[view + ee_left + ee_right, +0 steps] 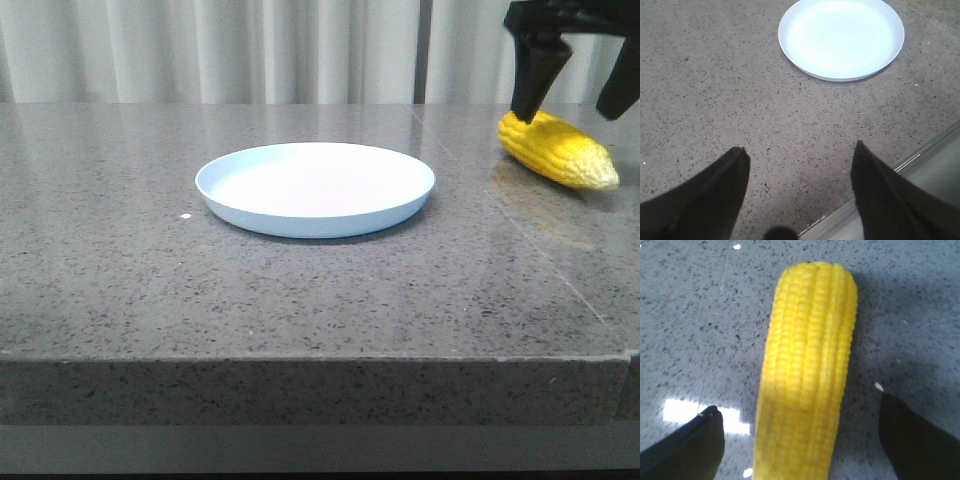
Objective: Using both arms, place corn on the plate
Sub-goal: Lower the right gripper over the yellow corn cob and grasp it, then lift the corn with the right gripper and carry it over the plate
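Front view cuts off the right gripper (578, 105) at the frame edge; its fingers spread wide, straddling the corn (558, 149), not touching.

Front camera low, faces forward over table (300, 300); wrist cameras look down close; front, left share plate (315, 188).

No legible text, label, brand, number or sign appears in any view. The round pale-blue shallow plate (315, 188), the bright yellow corn cob (558, 150) and the grey speckled stone desk (300, 300) all present plain, unmarked surfaces.
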`<action>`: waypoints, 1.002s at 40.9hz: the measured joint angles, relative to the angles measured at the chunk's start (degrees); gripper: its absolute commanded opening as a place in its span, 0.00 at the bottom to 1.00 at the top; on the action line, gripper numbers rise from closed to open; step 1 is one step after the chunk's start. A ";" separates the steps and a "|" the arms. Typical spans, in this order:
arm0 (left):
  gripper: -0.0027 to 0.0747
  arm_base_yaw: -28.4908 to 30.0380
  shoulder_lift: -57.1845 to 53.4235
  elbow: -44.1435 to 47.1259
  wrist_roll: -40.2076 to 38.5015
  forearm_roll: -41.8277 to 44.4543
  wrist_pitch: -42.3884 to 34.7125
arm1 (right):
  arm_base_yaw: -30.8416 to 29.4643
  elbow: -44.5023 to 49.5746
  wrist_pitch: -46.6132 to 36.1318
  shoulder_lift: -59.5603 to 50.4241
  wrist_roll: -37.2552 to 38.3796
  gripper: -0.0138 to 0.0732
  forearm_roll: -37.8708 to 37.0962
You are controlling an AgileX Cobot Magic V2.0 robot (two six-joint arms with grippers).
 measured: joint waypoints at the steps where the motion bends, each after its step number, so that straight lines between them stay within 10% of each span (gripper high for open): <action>1: 0.60 0.00 0.00 0.00 0.00 0.00 0.00 | 0.00 -0.34 0.00 0.65 0.00 0.90 0.00; 7: 0.60 0.00 0.00 0.00 0.00 0.00 0.00 | 0.00 -1.92 0.03 4.51 0.00 0.86 0.00; 16: 0.60 0.00 0.00 0.00 0.00 0.00 0.00 | 0.00 -2.12 0.50 6.18 0.00 0.49 0.00; 41: 0.60 0.00 0.00 0.00 0.00 0.00 0.00 | 8.04 -2.37 6.27 -5.67 -2.69 0.48 4.70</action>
